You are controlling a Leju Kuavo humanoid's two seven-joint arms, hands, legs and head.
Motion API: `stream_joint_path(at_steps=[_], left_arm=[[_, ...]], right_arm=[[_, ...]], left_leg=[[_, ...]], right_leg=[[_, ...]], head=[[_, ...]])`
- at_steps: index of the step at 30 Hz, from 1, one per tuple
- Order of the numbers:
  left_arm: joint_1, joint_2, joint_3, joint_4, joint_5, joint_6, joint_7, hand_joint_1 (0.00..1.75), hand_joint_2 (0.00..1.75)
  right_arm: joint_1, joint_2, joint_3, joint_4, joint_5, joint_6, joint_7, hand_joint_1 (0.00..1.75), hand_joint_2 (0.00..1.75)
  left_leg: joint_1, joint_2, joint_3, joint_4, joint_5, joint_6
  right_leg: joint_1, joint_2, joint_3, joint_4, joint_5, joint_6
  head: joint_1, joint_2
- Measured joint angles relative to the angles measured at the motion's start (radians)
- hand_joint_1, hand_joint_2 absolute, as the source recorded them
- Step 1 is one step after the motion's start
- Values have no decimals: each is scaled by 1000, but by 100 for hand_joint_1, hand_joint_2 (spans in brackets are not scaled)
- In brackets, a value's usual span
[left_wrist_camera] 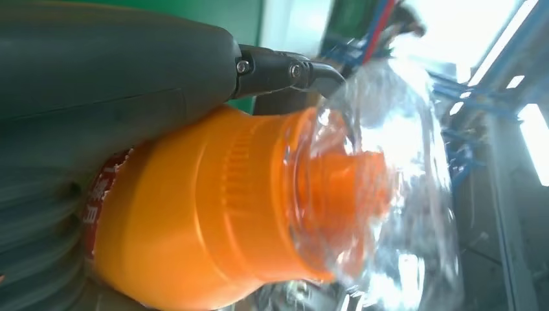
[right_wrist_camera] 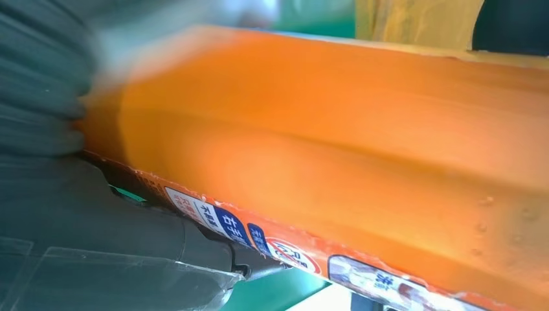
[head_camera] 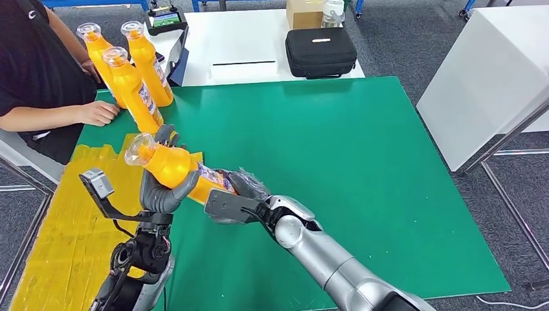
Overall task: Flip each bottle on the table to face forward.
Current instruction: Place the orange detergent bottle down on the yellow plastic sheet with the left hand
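Bottle in right hand, mat edge near

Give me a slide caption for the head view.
The right hand holds an orange bottle over the green table.

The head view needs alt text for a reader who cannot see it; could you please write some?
The robot's right hand holds one tilted orange bottle above a green table. Three more orange bottles stand at the far left corner, beside a seated person's hand.
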Motion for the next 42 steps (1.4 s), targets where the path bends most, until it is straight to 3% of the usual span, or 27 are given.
stream_joint_path(at_steps=[3,9,16,20,24,29,41,42], left_arm=[[7,2,-1,0,99,-80,43,0,175],[2,2,-12,13,212,-155,115,0,175],[-31,0,-41,49,225,-147,127,0,175],[-57,-11,-69,73,181,-74,101,4,175],[-76,-32,-94,86,102,35,44,168,175],[-80,-50,-98,86,29,111,0,173,175],[-76,-56,-90,86,-18,133,-46,175,175],[-76,-56,-88,86,-19,133,-47,175,175]], right_arm=[[-4,-1,2,-9,22,-7,10,175,175],[-22,1,10,-5,62,-46,32,175,175],[-40,6,9,18,62,-57,38,175,175],[-44,15,1,33,55,-58,52,175,175],[-56,33,-4,42,55,-58,71,175,175],[-64,43,-7,49,61,-57,77,175,175],[-72,58,-8,69,78,-55,66,175,175],[-74,59,-8,72,79,-55,67,137,175]], left_leg=[[0,0,0,0,0,0],[0,0,0,0,0,0],[0,0,0,0,0,0],[0,0,0,0,0,0],[0,1,0,0,0,0],[0,0,0,0,0,0],[0,0,0,0,0,0],[0,0,0,0,0,0]], right_leg=[[0,0,0,0,0,0],[0,0,0,0,0,0],[0,0,0,0,0,0],[0,0,0,0,0,0],[0,1,0,0,0,0],[0,1,0,0,0,0],[0,1,0,0,0,0],[0,1,0,0,0,0]], head=[[0,0],[0,0],[0,0],[0,0],[0,0],[0,0],[0,0],[0,0]])
